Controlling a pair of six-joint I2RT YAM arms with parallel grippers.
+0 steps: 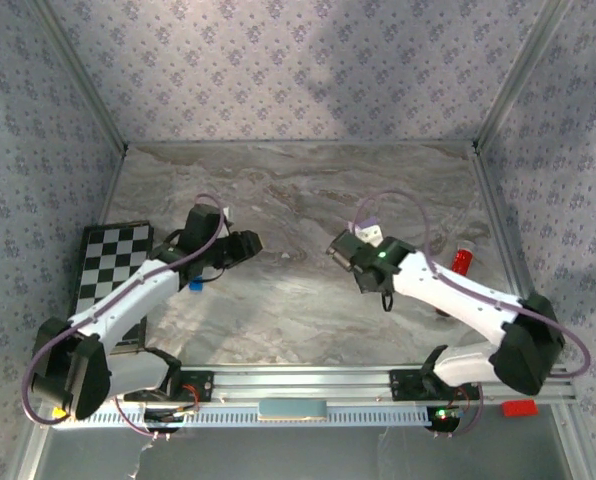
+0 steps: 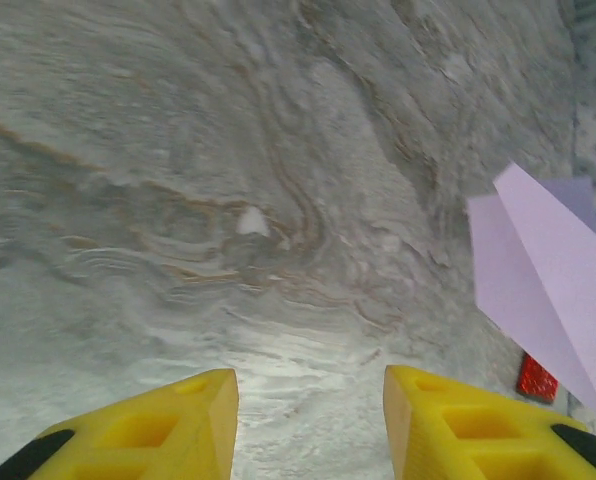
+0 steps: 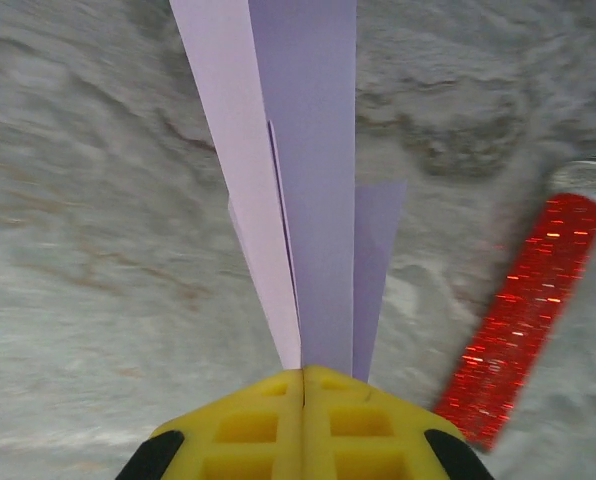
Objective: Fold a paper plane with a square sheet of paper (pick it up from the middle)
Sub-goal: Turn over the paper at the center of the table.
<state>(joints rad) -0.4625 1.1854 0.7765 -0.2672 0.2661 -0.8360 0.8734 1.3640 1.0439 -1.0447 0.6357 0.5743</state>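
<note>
Paper plane (image 3: 313, 200) — pale lilac, tube (image 3: 523, 310) glittery red, table (image 1: 298, 190) grey marble-veined, board (image 1: 113, 258) — black-and-white chequered

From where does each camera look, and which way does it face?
Top external: above, behind the bases, looking down at the table; left arm, right arm show.
Left wrist: looks along its open left tool at the table.
Right wrist: looks along the right tool, shut on the paper plane.
Wrist views share the paper plane.

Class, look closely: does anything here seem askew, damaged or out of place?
The paper plane clamped in the right gripper looks unevenly folded: a shorter flap juts out on one side, unmatched on the other. Nothing else stands out.
</note>
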